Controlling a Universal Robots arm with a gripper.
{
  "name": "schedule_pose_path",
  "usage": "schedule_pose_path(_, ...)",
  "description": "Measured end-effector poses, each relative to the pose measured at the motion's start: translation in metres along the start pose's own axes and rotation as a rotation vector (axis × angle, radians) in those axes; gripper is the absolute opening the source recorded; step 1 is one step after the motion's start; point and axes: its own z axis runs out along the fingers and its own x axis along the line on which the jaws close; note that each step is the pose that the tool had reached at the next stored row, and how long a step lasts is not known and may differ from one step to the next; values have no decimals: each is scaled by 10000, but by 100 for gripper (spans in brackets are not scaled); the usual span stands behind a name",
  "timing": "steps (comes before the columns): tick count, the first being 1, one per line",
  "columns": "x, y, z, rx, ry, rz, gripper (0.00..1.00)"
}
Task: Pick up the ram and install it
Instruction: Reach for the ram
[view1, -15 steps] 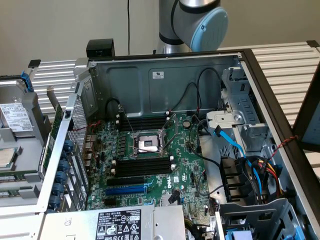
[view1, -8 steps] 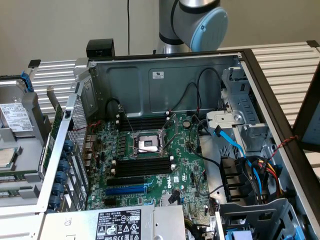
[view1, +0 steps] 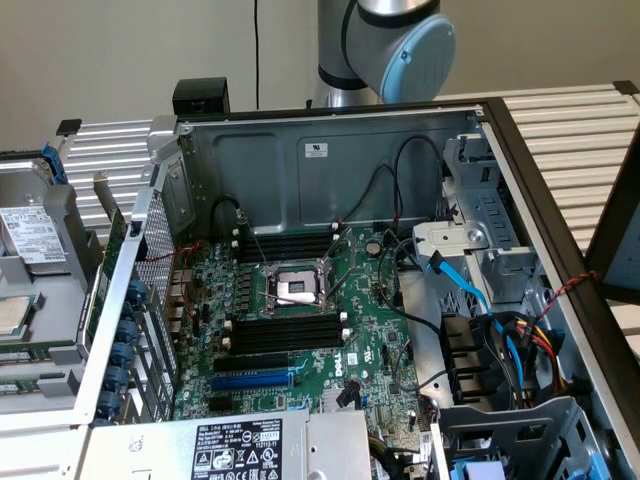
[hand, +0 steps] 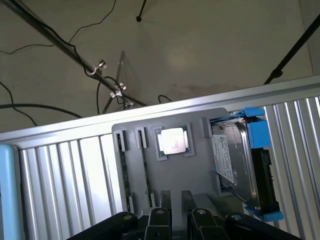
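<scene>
Two jaws of the gripper (hand: 176, 196) stand slightly apart with nothing between them, a narrow gap that likely suits a thin board. Just beyond, the grey parts tray (hand: 195, 175) holds the ram (hand: 146, 172) on edge in a slim slot, probably so its long upper edge is offered for a pinch. A second stick (hand: 123, 170) stands beside it the same way. Farther along sit a processor (hand: 172, 141) in its square pocket and a hard drive (hand: 235, 165) in a blue bracket, then the slatted table (hand: 60, 175) and the cabled floor (hand: 200, 50)
</scene>
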Motion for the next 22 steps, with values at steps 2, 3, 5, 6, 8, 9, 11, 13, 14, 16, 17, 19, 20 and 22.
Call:
schedule_pose_path(2, 0, 0, 0, 1, 0, 0, 23)
schedule_pose_path(3, 0, 0, 0, 0, -1, 0, 23)
schedule_pose_path(5, 0, 2, 1, 100, 9, 3, 23)
schedule_pose_path(6, 0, 2, 1, 252, 19, 3, 23)
schedule_pose_path(8, -2, 4, 1, 602, 12, 3, 23)
schedule_pose_path(9, -2, 3, 1, 647, 6, 2, 23)
schedule_pose_path(11, -2, 3, 1, 650, 5, 2, 23)
schedule_pose_path(13, -1, 6, 0, 653, 6, -12, 23)
schedule_pose_path(14, -1, 9, 0, 680, 3, -56, 23)
schedule_pose_path(16, -1, 10, 1, 798, -17, -187, 23)
schedule_pose_path(17, -1, 10, 1, 860, -26, -255, 23)
schedule_pose_path(19, -1, 10, 1, 959, -42, -387, 23)
schedule_pose_path(20, -1, 10, 1, 1003, -48, -477, 23)
schedule_pose_path(22, -1, 10, 0, 1011, -47, -569, 23)
